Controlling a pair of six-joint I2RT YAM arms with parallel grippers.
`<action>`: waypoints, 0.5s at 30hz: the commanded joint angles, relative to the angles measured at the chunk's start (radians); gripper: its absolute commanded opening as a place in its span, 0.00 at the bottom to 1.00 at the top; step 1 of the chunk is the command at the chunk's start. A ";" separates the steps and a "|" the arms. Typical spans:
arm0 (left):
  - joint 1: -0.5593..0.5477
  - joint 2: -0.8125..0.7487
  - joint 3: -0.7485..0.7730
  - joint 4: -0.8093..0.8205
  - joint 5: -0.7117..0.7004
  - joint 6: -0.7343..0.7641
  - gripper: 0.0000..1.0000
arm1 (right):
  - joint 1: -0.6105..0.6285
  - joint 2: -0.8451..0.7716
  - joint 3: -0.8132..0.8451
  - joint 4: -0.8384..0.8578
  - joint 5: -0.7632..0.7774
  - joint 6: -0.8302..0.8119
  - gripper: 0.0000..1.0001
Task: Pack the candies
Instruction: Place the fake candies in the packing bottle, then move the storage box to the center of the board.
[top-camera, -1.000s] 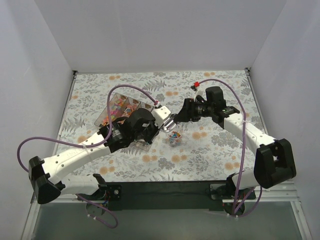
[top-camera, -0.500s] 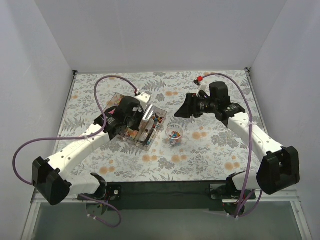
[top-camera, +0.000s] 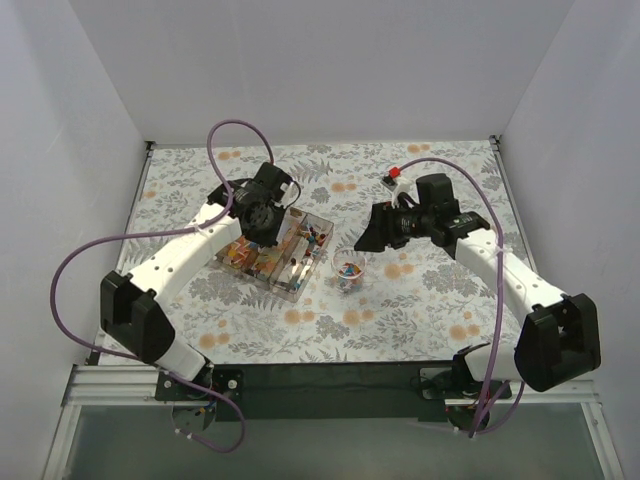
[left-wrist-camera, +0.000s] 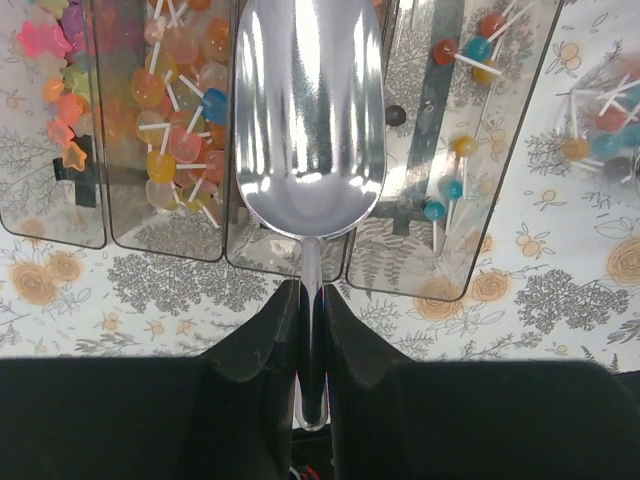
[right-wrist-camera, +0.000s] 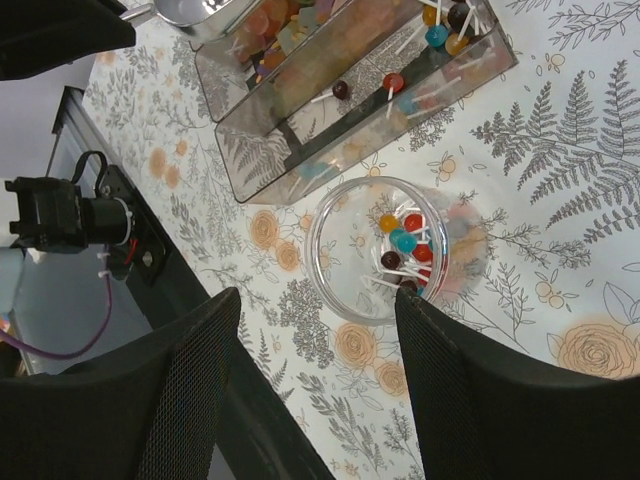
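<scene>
One tray compartment (left-wrist-camera: 262, 252) mostly behind scoop (left-wrist-camera: 310, 110)

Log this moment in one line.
left claw: shut on scoop | scoop: empty, over tray | right claw: open, over cup | cup: some candies

Clear divided tray (top-camera: 284, 292) centre-left on floral-cloth desk (top-camera: 440, 300). Small round clear cup (right-wrist-camera: 335, 272) just right of it, not touching. Metal scoop (left-wrist-camera: 310, 110) over the tray's middle compartments.
</scene>
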 joint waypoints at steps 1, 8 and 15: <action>0.007 -0.084 -0.011 -0.001 -0.007 -0.081 0.00 | 0.014 0.032 0.048 0.026 -0.016 -0.058 0.70; 0.010 -0.185 -0.112 0.137 0.003 -0.096 0.00 | 0.044 0.257 0.285 0.011 0.109 -0.195 0.63; 0.010 -0.275 -0.190 0.212 -0.002 -0.066 0.00 | 0.110 0.519 0.554 -0.056 0.281 -0.434 0.58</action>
